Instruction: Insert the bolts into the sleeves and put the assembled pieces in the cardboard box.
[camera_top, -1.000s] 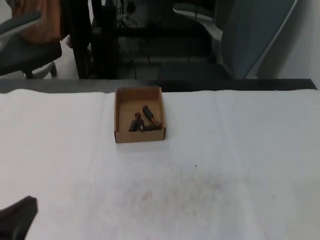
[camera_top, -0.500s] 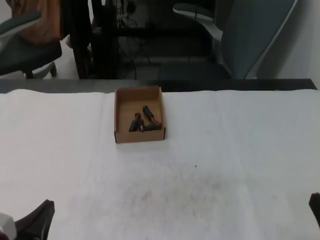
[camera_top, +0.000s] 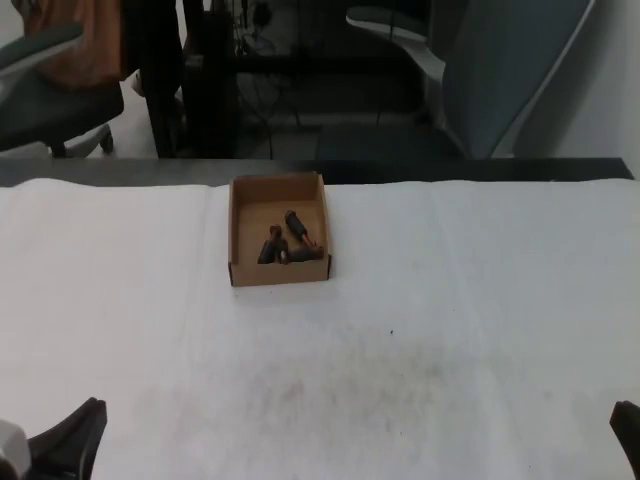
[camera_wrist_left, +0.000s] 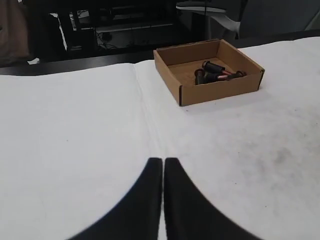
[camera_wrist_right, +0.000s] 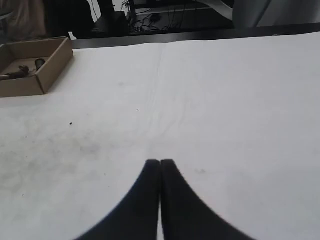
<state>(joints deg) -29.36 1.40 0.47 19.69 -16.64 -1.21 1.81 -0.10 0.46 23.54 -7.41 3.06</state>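
The box (camera_top: 280, 272) sits just up and left of the frame's middle, with the dark pieces (camera_top: 297, 226) inside. My left gripper (camera_wrist_left: 163, 162) and right gripper (camera_wrist_right: 160, 164) are pinched tight, holding nothing. I think the job is done. Next I only need to rest.

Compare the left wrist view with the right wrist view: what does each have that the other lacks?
Left wrist view, not the right: the left claw, shut, above the white cloth, and the whole cardboard box with all four walls in frame.
Right wrist view, not the left: the right claw, shut, and a small dark speck on the cloth. Here the box is cut off by the picture's edge.
Both: the cardboard box with the dark assembled pieces lying inside it, and the white cloth over the bench.
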